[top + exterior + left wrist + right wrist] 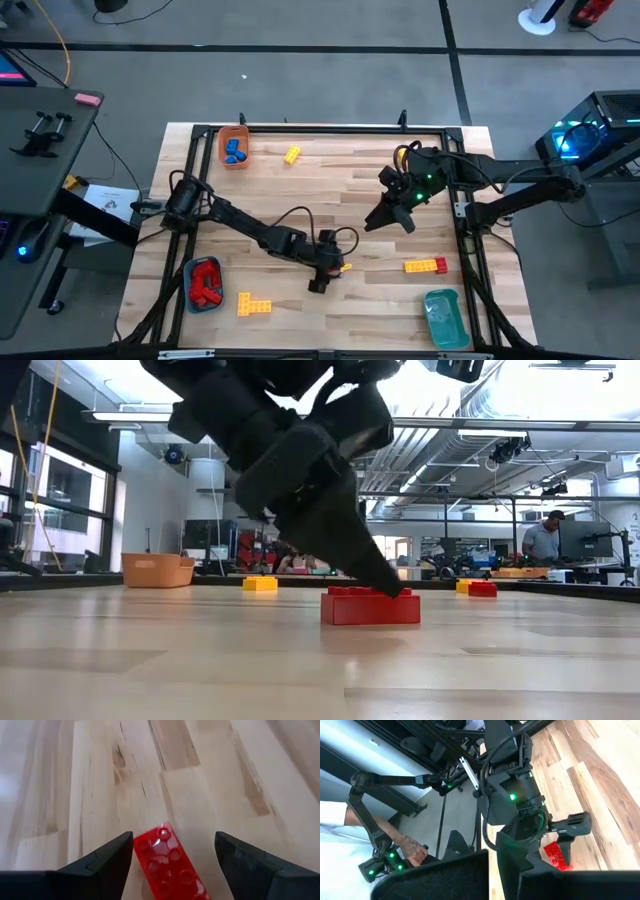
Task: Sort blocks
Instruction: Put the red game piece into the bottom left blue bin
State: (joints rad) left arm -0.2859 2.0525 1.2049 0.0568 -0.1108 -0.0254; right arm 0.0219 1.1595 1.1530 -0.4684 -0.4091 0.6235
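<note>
Your left gripper [172, 857] is down at the tabletop with its fingers [105, 857] spread wide. A red block [167, 867] lies flat on the wood between them, studs up, closer to one finger than the other and angled across the gap. Neither finger touches it in the left wrist view. In the low view the dark fingertip comes down to the top edge of that red block [370, 606]; whether it touches there you cannot tell.

Away from your left gripper [322, 278], on its right-arm side, sits a short row of yellow and red blocks [425, 265], and beyond it, at the near right corner, a teal tray [442, 318]. On the other side of the gripper lies a yellow L-shaped block group [254, 305], then a blue tray [203, 284] holding red blocks [207, 282].

Your right gripper [390, 217] hovers over bare wood, well apart from the left one, toward the far right of the table; whether its fingers are open you cannot tell.

Farthest from the left gripper, near the far edge, lies a single yellow block [291, 154], and beside it an orange tray [234, 147] with blue blocks [235, 151] inside.
</note>
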